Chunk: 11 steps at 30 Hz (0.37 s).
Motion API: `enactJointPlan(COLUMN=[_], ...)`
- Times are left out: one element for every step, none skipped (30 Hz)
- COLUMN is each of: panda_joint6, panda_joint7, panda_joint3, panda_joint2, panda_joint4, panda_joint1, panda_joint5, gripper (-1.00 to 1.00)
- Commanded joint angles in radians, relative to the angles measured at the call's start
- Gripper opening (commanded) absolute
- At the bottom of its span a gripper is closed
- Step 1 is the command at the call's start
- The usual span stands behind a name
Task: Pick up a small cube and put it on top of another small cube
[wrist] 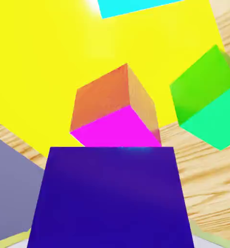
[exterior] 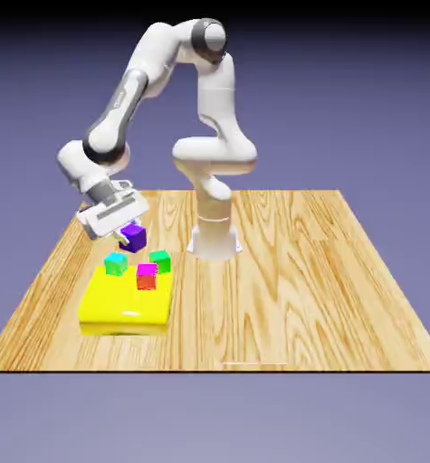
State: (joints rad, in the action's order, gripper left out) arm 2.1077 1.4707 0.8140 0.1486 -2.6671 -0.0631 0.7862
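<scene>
Above the yellow slab (exterior: 126,303), hand (exterior: 126,233) clamped on purple cube (exterior: 133,239) — tilted, corner-down, no long axis.

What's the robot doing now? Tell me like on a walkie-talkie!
Gripper shut on purple cube, airborne. Magenta-topped cube just ahead on yellow slab. Path clear.

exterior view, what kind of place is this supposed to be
Most likely a rendered simulation test scene, not a real room: a bare wooden table floats before a plain blue-violet backdrop, holding only a white arm, the purple cube and a yellow slab with flat-coloured cubes.
</scene>
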Motion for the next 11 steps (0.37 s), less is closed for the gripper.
enactJointPlan(panda_joint6=[0.013, 0.027, 0.037, 0.037, 0.037, 0.023, 0.009, -0.005, -0.018, -0.032, -0.042], panda_joint7=[-0.03, -0.061, -0.084, -0.084, -0.084, -0.053, -0.021, 0.01, 0.041, 0.073, 0.095], panda_joint3=[-0.005, -0.01, -0.014, -0.014, -0.014, -0.009, -0.004, 0.001, 0.006, 0.012, 0.015], panda_joint2=[-0.031, -0.063, -0.085, -0.085, -0.085, -0.054, -0.023, 0.009, 0.04, 0.071, 0.094], panda_joint4=[-0.006, -0.011, -0.015, -0.015, -0.015, -0.009, -0.004, 0.002, 0.007, 0.012, 0.016], panda_joint1=[0.015, 0.03, 0.041, 0.041, 0.041, 0.026, 0.011, -0.004, -0.019, -0.034, -0.045], panda_joint5=[0.041, 0.084, 0.116, 0.116, 0.116, 0.072, 0.029, -0.015, -0.058, -0.102, -0.133], gripper=[-1.0, -1.0, -1.0, 1.0, 1.0, 1.0, 1.0, 1.0, 1.0, 1.0, 1.0])
